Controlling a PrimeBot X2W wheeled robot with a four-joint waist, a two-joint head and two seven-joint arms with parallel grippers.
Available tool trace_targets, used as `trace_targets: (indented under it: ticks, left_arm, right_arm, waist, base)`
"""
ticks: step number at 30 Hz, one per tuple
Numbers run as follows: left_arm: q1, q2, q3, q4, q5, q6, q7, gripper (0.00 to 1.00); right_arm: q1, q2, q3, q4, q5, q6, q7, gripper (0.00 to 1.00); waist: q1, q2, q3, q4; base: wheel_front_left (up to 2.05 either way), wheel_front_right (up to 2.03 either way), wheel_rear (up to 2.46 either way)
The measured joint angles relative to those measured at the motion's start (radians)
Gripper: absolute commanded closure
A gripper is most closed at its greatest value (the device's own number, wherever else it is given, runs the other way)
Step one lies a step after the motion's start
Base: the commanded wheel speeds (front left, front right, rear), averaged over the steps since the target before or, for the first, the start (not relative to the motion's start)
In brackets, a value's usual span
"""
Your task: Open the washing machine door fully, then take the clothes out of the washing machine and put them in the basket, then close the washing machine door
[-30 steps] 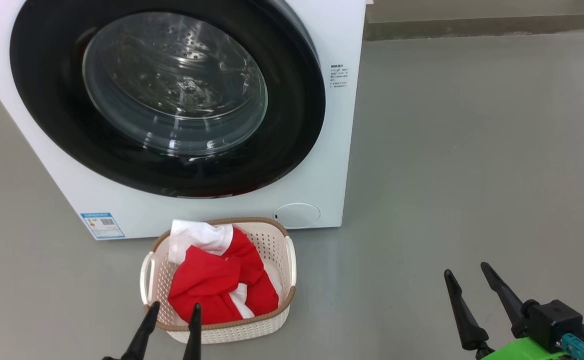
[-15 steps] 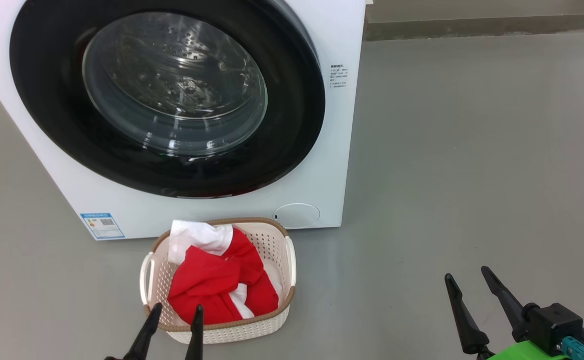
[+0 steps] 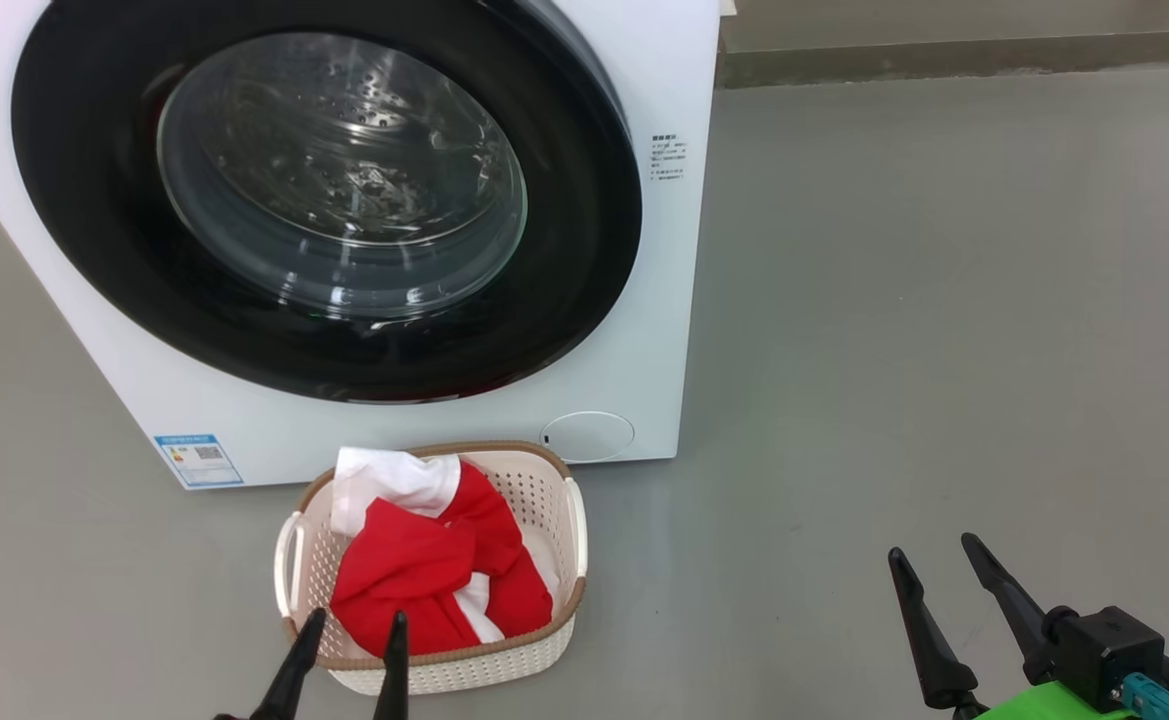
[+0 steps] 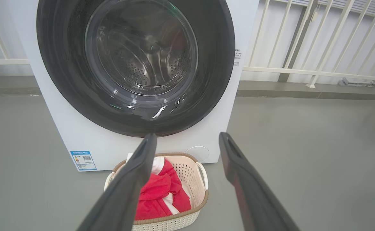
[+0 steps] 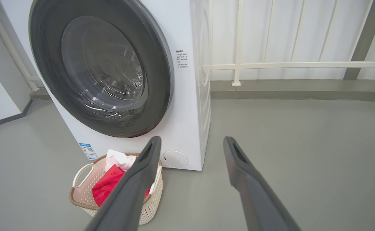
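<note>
While the washing machine door [image 3: 339, 180] sits shut at 11 o'clock, we've got the clothes [image 3: 414, 580] piled in the basket [image 3: 544, 500] at 7; left claw [image 3: 356, 617] and right claw [image 3: 932, 547] both wide, empty.

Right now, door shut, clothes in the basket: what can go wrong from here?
The left gripper, fingers open, points toward the small cream perforated plastic basket; a forward move could knock it.
The bright red fabric clothes have a white part riding over the far rim; it could slip out.
Whether the large round black-rimmed glass door is latched I cannot tell; it might swing open.
</note>
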Motion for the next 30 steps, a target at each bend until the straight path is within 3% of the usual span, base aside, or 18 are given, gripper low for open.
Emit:
trace_targets:
  ticks: [2, 3, 14, 30]
  left_arm:
    - [0.0, 0.0, -0.002, 0.0, 0.0, 0.0, 0.0, 0.0]
    - [0.0, -0.001, -0.003, 0.005, 0.001, 0.0, 0.0, 1.0]
    - [0.018, -0.029, -0.016, 0.139, -0.002, -0.001, 0.0, 1.0]
    - [0.019, -0.032, 0.007, 0.153, -0.181, -0.028, 0.029, 1.0]
  right_arm:
    - [0.0, 0.0, 0.0, 0.0, 0.0, 0.0, 0.0, 0.0]
    - [0.0, 0.001, 0.001, 0.005, 0.0, 0.0, 0.0, 1.0]
    - [0.046, 0.019, 0.016, 0.15, 0.002, 0.0, 0.0, 1.0]
    - [0.04, 0.016, 0.014, 0.157, 0.186, 0.0, 0.018, 1.0]
  waist:
    - [0.0, 0.0, -0.001, -0.002]
    - [0.0, 0.0, -0.001, -0.002]
    - [0.0, 0.0, 0.0, -0.003]
    - [0.0002, 0.0, 0.004, -0.001]
  base:
    - [0.0, 0.0, 0.0]
    - [0.0, 0.0, 0.0]
    - [0.0, 0.0, 0.0]
    - [0.0, 0.0, 0.0]
